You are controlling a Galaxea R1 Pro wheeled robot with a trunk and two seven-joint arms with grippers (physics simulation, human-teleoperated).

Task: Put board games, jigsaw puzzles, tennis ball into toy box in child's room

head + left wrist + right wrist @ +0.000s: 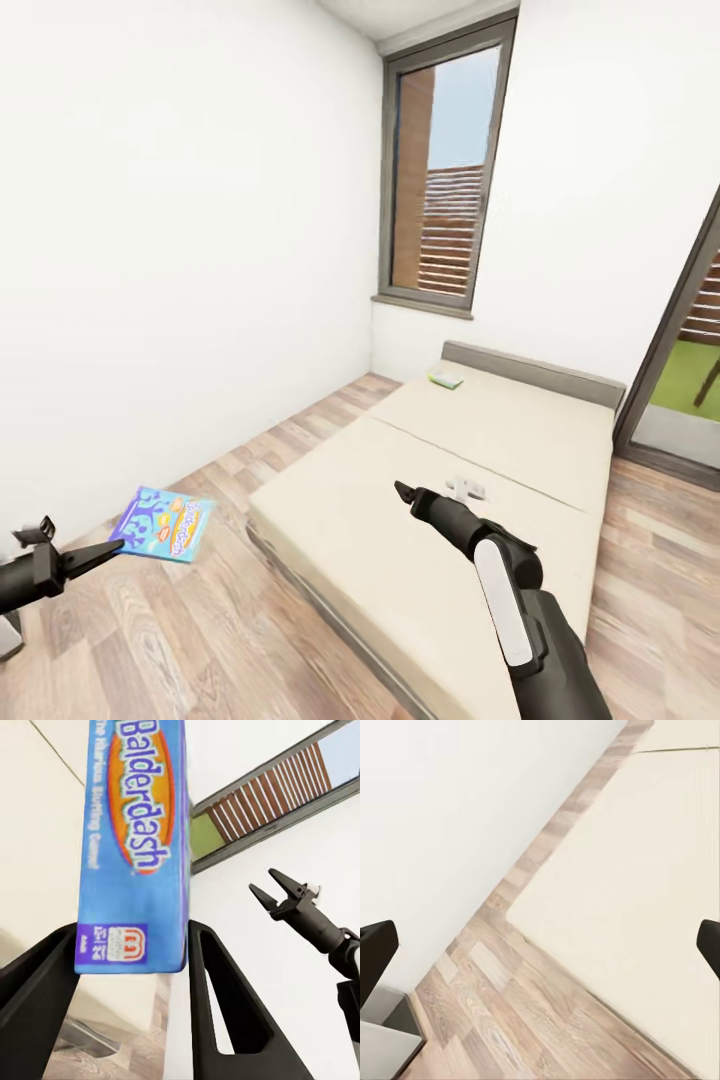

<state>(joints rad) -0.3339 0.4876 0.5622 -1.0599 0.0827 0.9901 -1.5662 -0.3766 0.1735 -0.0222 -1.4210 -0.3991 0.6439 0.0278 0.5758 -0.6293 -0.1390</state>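
While left gripper [100,548] clamps blue board game [163,523] edge: carry level, slowly; right gripper [403,492] apart, empty, above bed [350,510].

A tall dark-framed window [445,170] stands in the far white wall [600,190], its grey sill at the bottom; through the glass show a brown slatted fence and blue sky. Left of this window runs a long plain white side wall [180,250]. Below the window spreads the wood-plank floor [200,620]. Right of the window, a dark-framed glass door [680,370] shows green grass outside.
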